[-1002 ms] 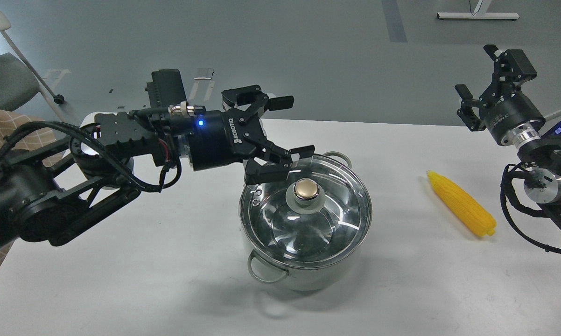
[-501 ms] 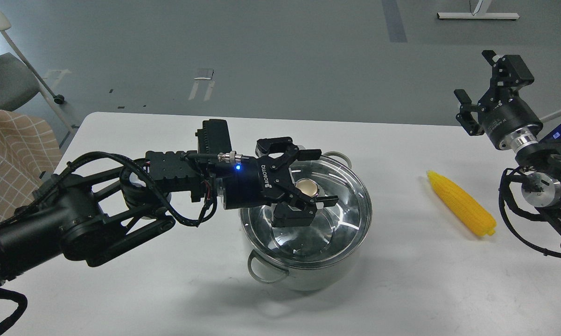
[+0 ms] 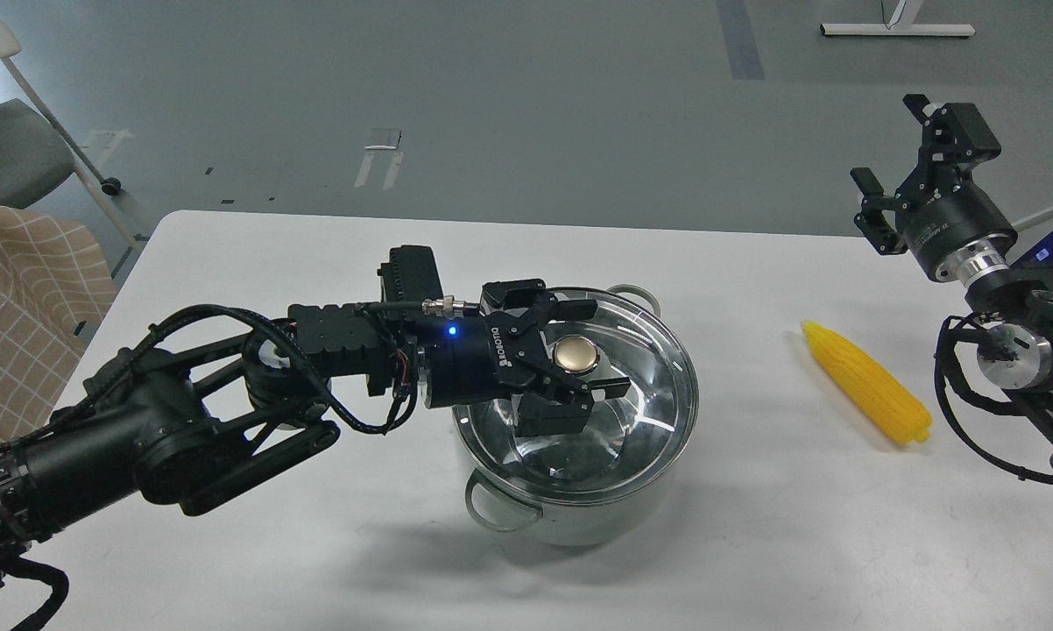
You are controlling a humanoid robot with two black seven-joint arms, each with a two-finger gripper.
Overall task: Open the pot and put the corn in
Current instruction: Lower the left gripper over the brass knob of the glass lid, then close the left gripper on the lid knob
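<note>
The shiny steel pot [image 3: 579, 504] stands in the middle of the white table with its glass lid [image 3: 649, 377] on it. The lid's gold knob [image 3: 576, 355] sits between the fingers of my left gripper [image 3: 592, 349], which is open around the knob, one finger beyond it and one on the near side. The yellow corn [image 3: 866, 382] lies on the table to the right of the pot. My right gripper [image 3: 896, 162] is open, raised at the far right, above and beyond the corn.
The white table [image 3: 229, 254] reaches to the left and front of the pot. A checked cloth [image 3: 18, 289] and a chair [image 3: 10, 149] are off the table's left edge. Grey floor lies beyond.
My left gripper has come down from above and left of the pot to the lid, and its fingers now straddle the gold knob. The right gripper has hardly moved.
</note>
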